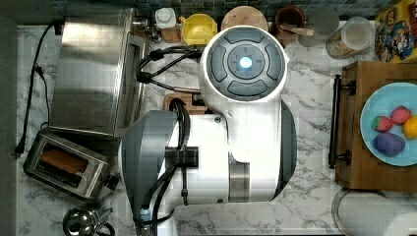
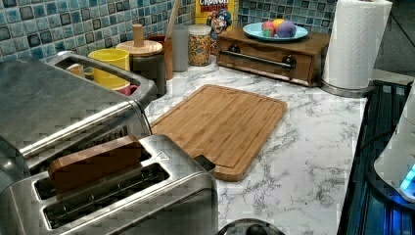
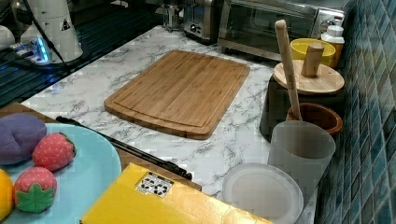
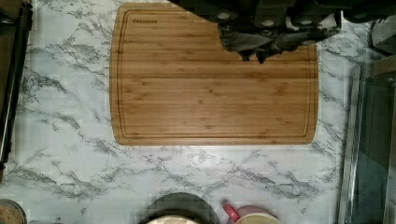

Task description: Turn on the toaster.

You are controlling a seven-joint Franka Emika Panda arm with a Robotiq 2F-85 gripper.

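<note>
The toaster (image 1: pixel 66 164) is a small brushed-steel box at the top view's lower left, with a black knob (image 1: pixel 113 182) on its side. A brown slice (image 2: pixel 95 164) stands up out of one of its slots. It also sits at the left view's bottom left as the toaster (image 2: pixel 122 200), and far back in the right view as the toaster (image 3: pixel 201 18). In the wrist view my gripper (image 4: pixel 252 57) hangs high above the bamboo cutting board (image 4: pixel 210 93), its dark fingertips together with nothing between them. My white arm (image 1: pixel 236 128) covers the board in the top view, to the right of the toaster.
A large steel toaster oven (image 1: pixel 91 73) stands right behind the toaster. A steel kettle (image 1: pixel 81 221) sits just in front of it. Jars, a yellow mug (image 2: pixel 110 61) and a wooden-lidded canister line the tiled wall. A wooden drawer box (image 2: pixel 271 51) carries a plate of toy fruit beside a paper towel roll (image 2: pixel 355 44).
</note>
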